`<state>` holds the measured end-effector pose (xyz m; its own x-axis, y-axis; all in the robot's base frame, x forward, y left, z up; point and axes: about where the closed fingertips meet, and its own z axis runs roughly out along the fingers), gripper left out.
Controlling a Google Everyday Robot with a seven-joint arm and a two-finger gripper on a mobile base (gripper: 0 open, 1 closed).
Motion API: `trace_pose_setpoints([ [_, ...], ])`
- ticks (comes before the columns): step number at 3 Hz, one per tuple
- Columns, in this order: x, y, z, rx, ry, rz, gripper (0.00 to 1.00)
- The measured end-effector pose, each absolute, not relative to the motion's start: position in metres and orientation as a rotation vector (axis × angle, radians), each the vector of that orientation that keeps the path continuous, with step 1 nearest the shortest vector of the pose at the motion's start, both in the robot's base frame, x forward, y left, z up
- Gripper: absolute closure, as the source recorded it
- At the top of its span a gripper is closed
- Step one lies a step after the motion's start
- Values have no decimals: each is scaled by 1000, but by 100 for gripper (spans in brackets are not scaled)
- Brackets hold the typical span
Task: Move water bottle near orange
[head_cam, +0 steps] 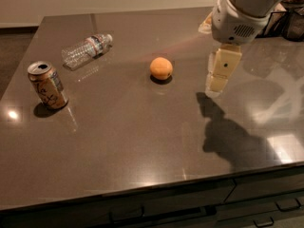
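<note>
The water bottle [85, 50] lies on its side at the far left of the dark table [142, 141], its white cap pointing right. The orange [161, 68] sits near the table's middle, well to the right of the bottle. My gripper [214, 85] hangs above the table, right of the orange and far from the bottle. It holds nothing that I can see.
A gold-tan soda can [46, 84] stands upright at the left, in front of the bottle. A black wire basket [287, 22] stands at the far right corner. The table's front edge runs along the bottom, with drawers below.
</note>
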<state>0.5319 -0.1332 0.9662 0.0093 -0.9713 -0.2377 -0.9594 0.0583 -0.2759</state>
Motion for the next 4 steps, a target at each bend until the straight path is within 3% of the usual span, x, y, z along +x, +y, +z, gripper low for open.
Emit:
trace_pose_setpoints([
  [4, 653, 11, 936, -2112, 1656, 96, 0],
])
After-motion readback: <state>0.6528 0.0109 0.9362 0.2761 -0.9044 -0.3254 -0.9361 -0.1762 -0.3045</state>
